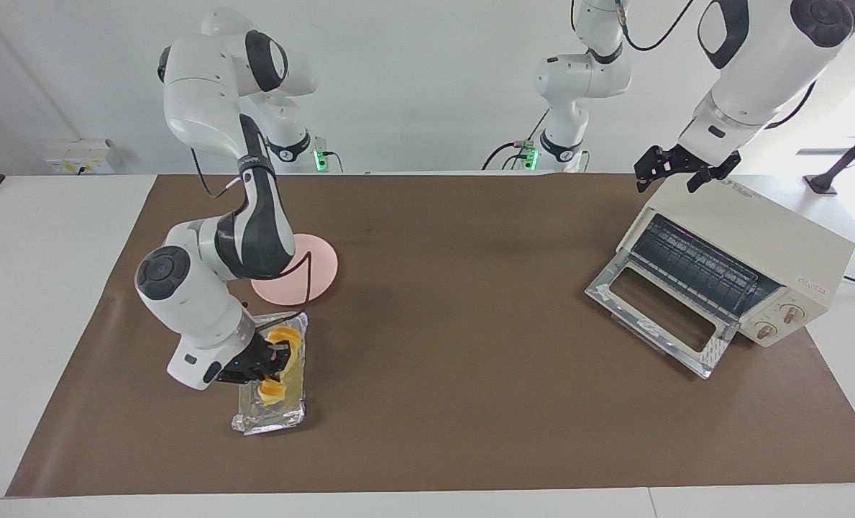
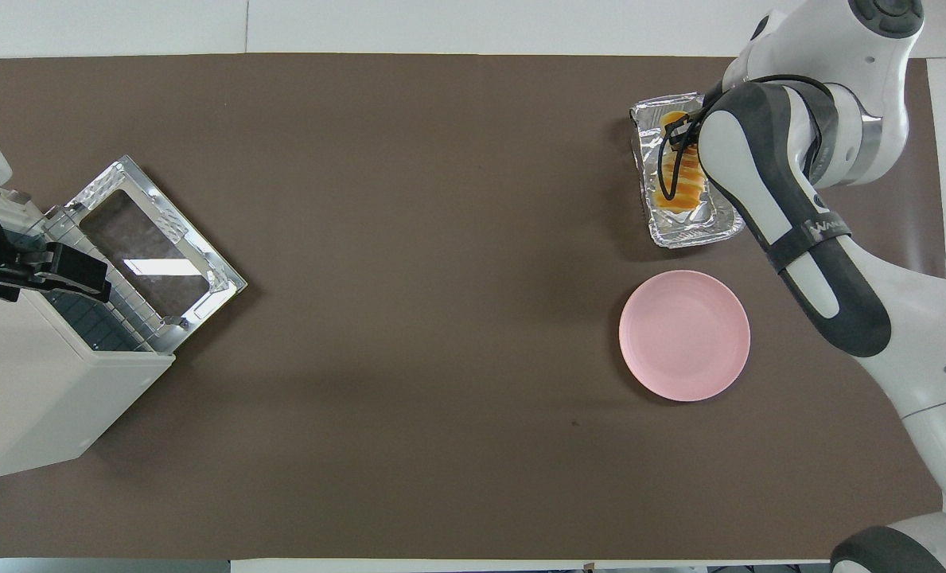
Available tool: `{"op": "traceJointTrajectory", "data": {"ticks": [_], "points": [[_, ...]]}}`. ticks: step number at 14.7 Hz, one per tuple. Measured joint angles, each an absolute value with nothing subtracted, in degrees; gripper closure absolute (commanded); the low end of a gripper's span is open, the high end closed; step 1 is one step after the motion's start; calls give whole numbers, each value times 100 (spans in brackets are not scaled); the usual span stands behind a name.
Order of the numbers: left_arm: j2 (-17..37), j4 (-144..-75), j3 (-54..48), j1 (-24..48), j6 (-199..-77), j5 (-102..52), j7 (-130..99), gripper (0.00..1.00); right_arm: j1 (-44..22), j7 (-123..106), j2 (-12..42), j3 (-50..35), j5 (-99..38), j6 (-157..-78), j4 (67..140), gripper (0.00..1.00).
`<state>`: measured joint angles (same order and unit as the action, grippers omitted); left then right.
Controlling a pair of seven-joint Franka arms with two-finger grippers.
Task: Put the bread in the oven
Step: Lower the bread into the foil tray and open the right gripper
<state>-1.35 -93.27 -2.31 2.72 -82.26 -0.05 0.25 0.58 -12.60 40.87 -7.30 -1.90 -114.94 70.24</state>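
Note:
The bread (image 1: 282, 339) (image 2: 677, 189), a short row of yellow-orange slices, is held just over the silver foil tray (image 1: 271, 419) (image 2: 691, 232), along its length. My right gripper (image 1: 270, 362) is shut on the bread, and its arm hides part of the loaf from above. The cream-white oven (image 1: 754, 234) (image 2: 39, 398) stands at the left arm's end of the table. Its glass door (image 1: 656, 314) (image 2: 150, 256) is dropped open and the wire rack shows. My left gripper (image 1: 669, 176) (image 2: 47, 270) waits open just above the oven's top edge, holding nothing.
A bare round pink plate (image 1: 313, 267) (image 2: 684, 334) lies beside the foil tray, nearer to the robots. A brown mat (image 1: 456, 302) covers the table between the tray and the oven. The left arm's base stands at the back.

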Motion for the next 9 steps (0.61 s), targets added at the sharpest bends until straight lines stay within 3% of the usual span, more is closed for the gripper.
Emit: {"op": "traceJointTrajectory", "data": {"ticks": [6,7,8,9], "points": [[-135,-9327,-231,272,-8226,-5,25,0,62,-1260,4150,-689,-163,-12070,7324,100],[-135,-9327,-231,272,-8226,-5,25,0,57,-1260,4150,-690,-162,-12142,7393,74],[-135,-9327,-231,272,-8226,-5,25,0,51,-1259,4150,-690,-162,-12176,7431,13],[-135,-9327,-231,272,-8226,-5,25,0,44,-1258,4150,-691,-161,-12180,7444,0]]}}
